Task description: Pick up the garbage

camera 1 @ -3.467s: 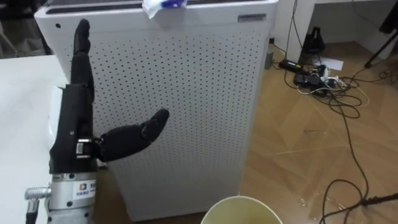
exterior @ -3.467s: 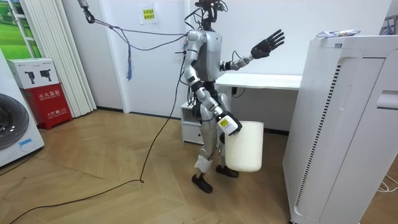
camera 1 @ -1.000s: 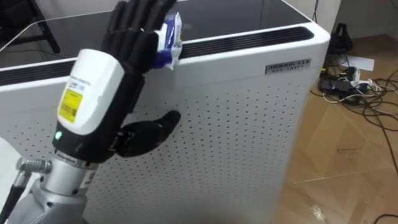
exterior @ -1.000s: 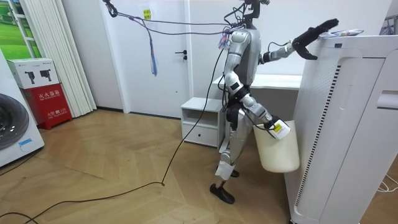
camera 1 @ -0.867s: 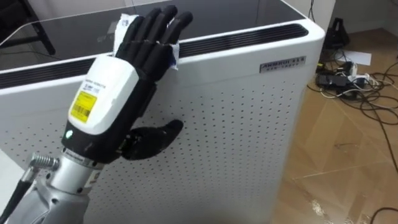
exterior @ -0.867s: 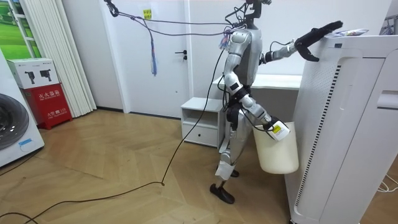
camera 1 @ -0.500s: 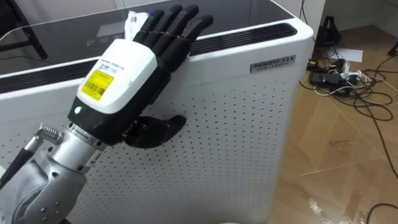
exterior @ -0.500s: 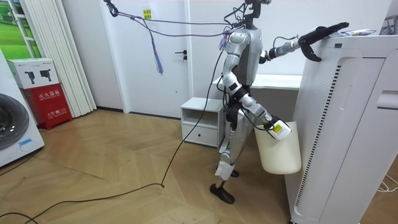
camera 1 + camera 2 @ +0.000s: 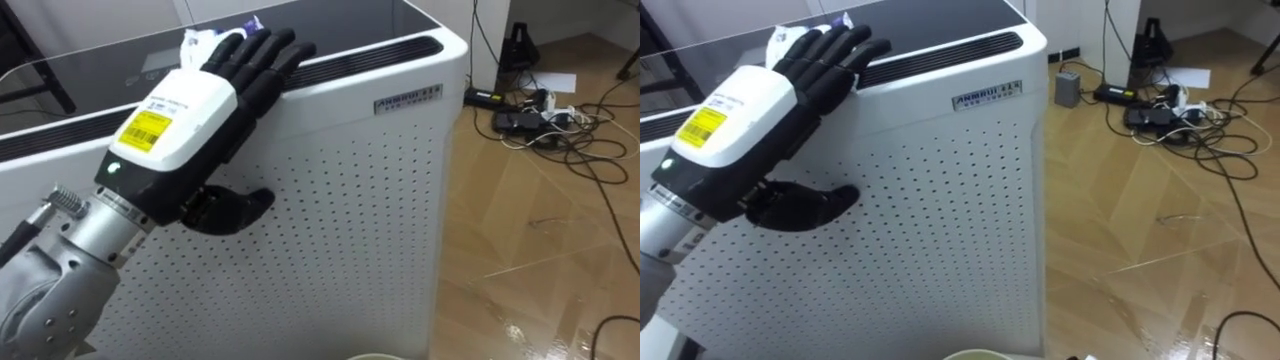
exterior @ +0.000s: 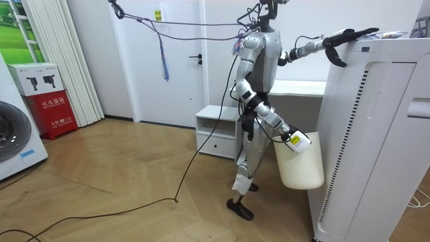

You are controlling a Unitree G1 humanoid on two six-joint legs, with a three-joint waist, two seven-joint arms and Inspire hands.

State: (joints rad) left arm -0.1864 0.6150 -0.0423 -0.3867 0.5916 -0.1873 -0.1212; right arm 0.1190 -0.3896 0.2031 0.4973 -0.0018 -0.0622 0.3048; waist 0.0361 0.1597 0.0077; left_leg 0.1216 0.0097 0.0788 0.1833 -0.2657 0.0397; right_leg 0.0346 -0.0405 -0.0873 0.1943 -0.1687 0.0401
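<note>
Garbage [image 9: 198, 42], a crumpled white-and-blue wrapper, is lying on the dark top of a tall white air purifier [image 9: 340, 220], just behind the slotted vent along its front edge. In the left eye view the left hand [image 9: 190, 115] is reaching over that edge with its fingers [image 9: 265, 55] straight and spread. They are covering most of the garbage, while the thumb is hanging apart below, against the perforated front. The hand is holding nothing. To the purifier's right, wood floor is lying open as far as a tangle of cables [image 9: 540, 115].

In the room view the robot is standing beside the purifier with a white bench [image 10: 289, 86] behind it, its left arm stretching level onto the purifier's top. The right hand [image 10: 300, 139] is hanging low at the rim of a cream bin [image 10: 299, 168] just beside the purifier. It is gripping the bin, whose contents can't be told.

In the right eye view the garbage is showing white above and beside the fingers.
</note>
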